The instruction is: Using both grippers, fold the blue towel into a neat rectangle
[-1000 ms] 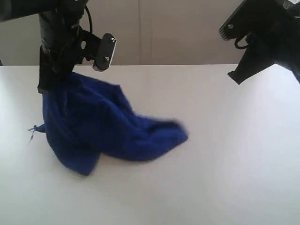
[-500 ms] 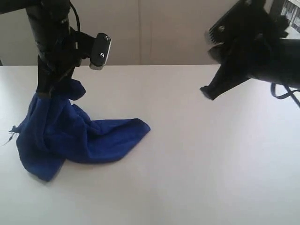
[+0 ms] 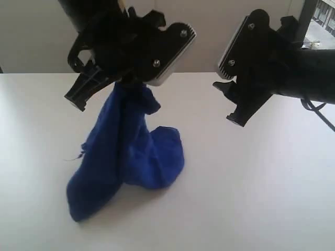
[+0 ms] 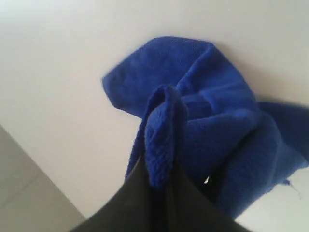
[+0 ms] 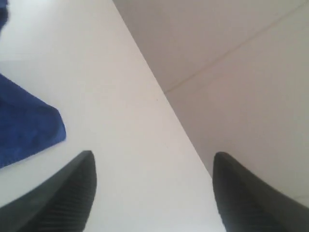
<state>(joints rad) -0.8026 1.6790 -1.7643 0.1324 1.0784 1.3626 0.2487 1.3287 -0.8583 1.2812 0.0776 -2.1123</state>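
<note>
Clamped on the blue towel (image 3: pixel 123 149) at the left gripper (image 3: pixel 125 82); hangs bunched down to the table (image 3: pixel 251 198). Spread apart, empty, at the right gripper (image 5: pixel 152 164).

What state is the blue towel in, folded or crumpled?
Crumpled: the blue towel hangs bunched from the left pincer, its lower end heaped on the table.

Blue towel (image 5: pixel 24 125) mostly beyond right wrist view's edge.

Left tool (image 4: pixel 160 186) clamped tight, right tool (image 5: pixel 153 166) (off the table) spread wide.
</note>
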